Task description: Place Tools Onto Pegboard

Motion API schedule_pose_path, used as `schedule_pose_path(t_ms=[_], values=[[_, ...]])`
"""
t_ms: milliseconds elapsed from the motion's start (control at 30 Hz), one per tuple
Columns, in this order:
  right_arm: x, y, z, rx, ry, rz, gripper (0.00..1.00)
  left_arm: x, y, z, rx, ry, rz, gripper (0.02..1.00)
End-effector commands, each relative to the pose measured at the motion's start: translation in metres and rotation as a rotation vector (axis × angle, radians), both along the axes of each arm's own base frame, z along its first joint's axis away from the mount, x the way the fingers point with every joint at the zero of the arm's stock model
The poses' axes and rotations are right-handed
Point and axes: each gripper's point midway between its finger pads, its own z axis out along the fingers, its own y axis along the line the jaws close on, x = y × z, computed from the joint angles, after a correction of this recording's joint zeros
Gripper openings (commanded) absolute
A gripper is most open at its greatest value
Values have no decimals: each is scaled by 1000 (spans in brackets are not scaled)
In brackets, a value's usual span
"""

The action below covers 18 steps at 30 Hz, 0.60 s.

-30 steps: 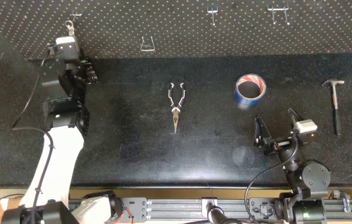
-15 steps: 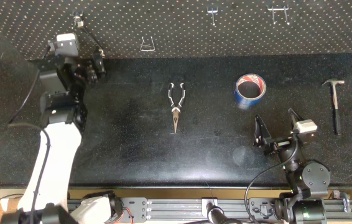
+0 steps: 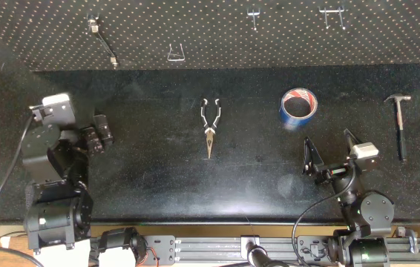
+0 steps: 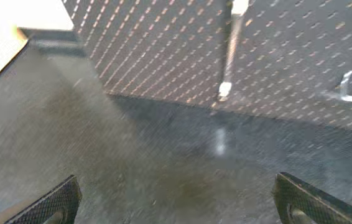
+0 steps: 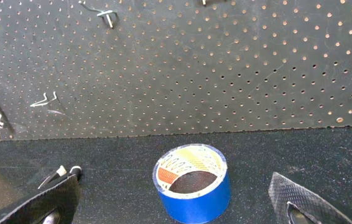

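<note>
A slim tool (image 3: 104,41) hangs at the left of the pegboard (image 3: 217,33); pliers (image 3: 210,126) lie mid-table (image 3: 158,170); tape roll (image 3: 298,108) and hammer (image 3: 400,127) lie toward the right edge, well apart; the left gripper (image 3: 100,136) near the left edge and the right gripper (image 3: 329,147) near the front edge are both spread, holding nothing.

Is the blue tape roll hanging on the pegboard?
No, the blue tape roll sits on the black table below the pegboard.
</note>
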Motion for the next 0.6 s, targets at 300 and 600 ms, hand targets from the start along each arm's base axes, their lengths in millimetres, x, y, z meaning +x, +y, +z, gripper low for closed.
schedule_pose_path(t_ms=[300,600], values=[[-1,2,0,11,0,8,996,-16,-179,-118,-423,523,-248,996],[-1,2,0,11,0,7,996,59,-243,-149,-334,746,-282,996]])
